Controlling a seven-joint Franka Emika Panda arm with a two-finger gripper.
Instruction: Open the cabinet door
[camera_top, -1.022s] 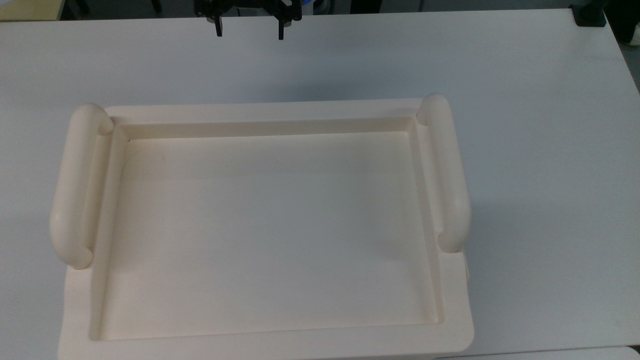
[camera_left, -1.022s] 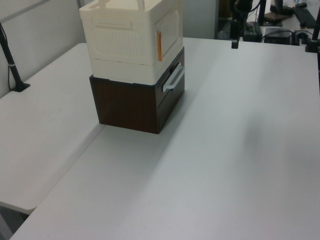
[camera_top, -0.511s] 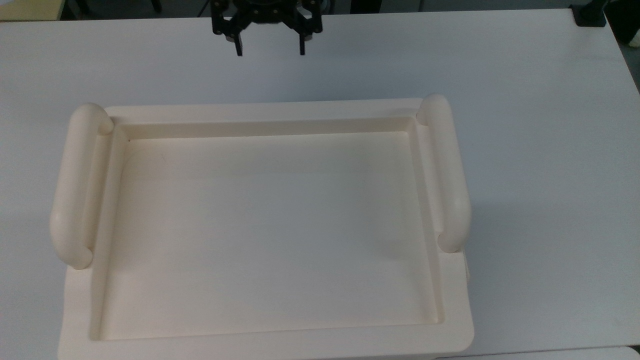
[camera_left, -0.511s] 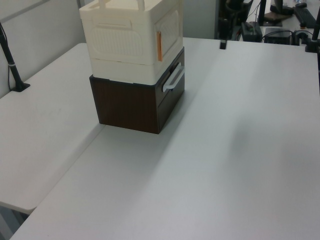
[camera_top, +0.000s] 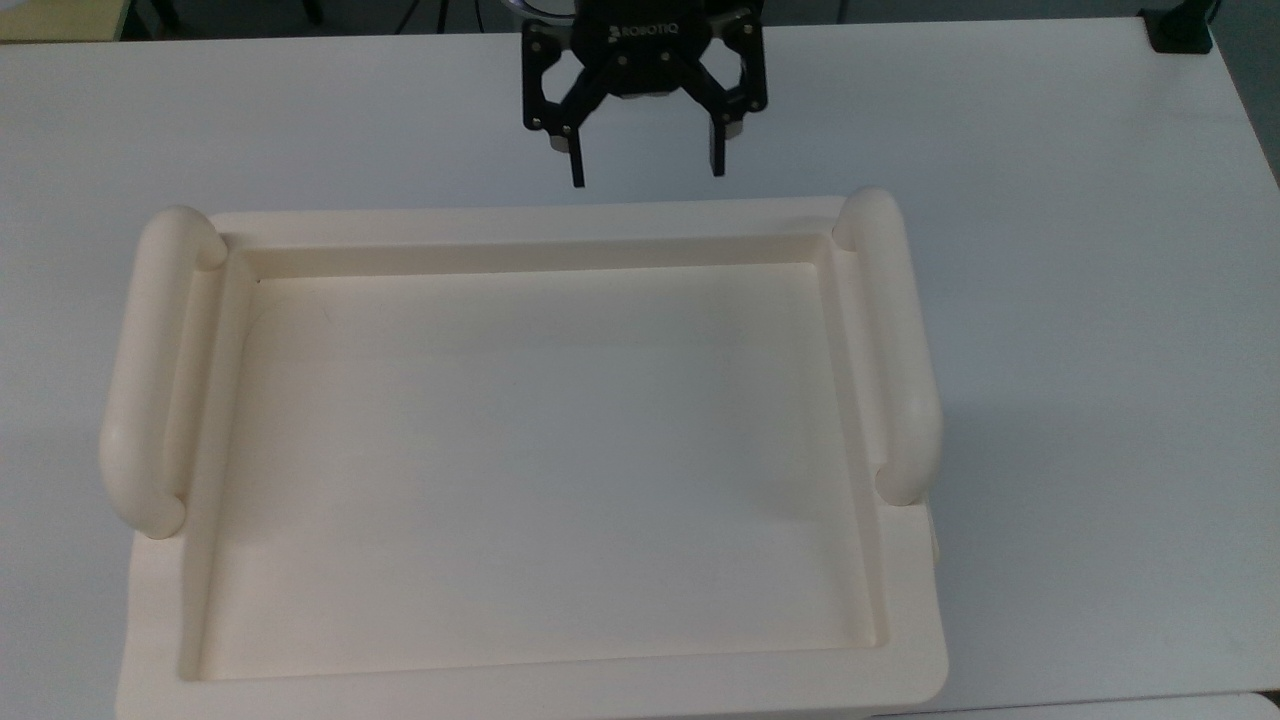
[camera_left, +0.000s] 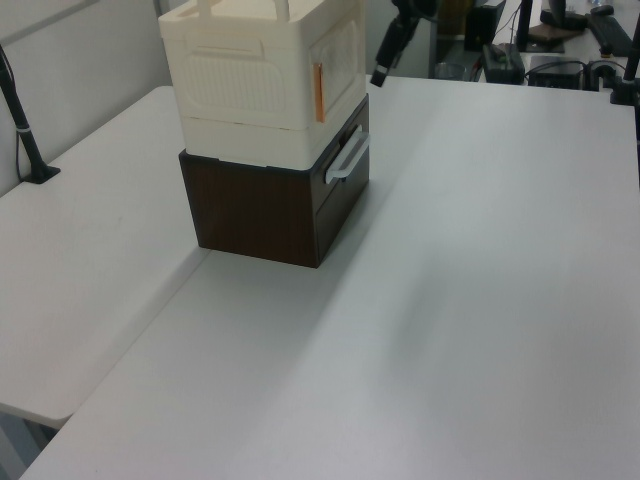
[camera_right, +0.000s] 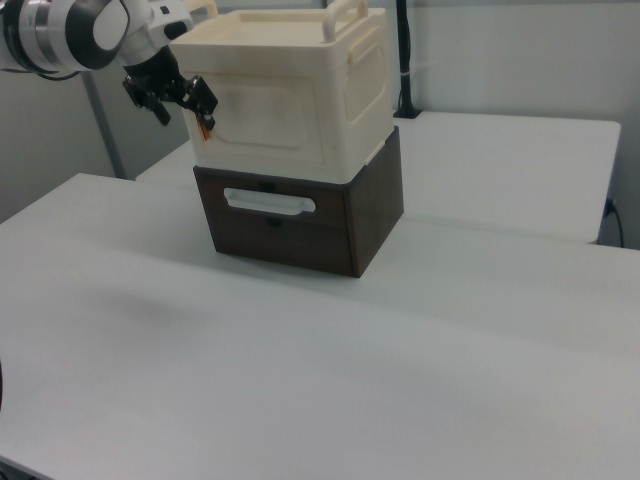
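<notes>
The cream cabinet (camera_right: 290, 90) stands on a dark brown drawer box (camera_right: 300, 215); its cabinet door (camera_right: 262, 118) is closed, and the claw (camera_top: 645, 170), fingers apart, hovers near

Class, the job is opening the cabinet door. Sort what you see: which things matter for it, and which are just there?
For the job:
- cabinet door
- end effector, open, near it

Just there:
- dark drawer unit under the cabinet
- tubular side handles
- table
</notes>
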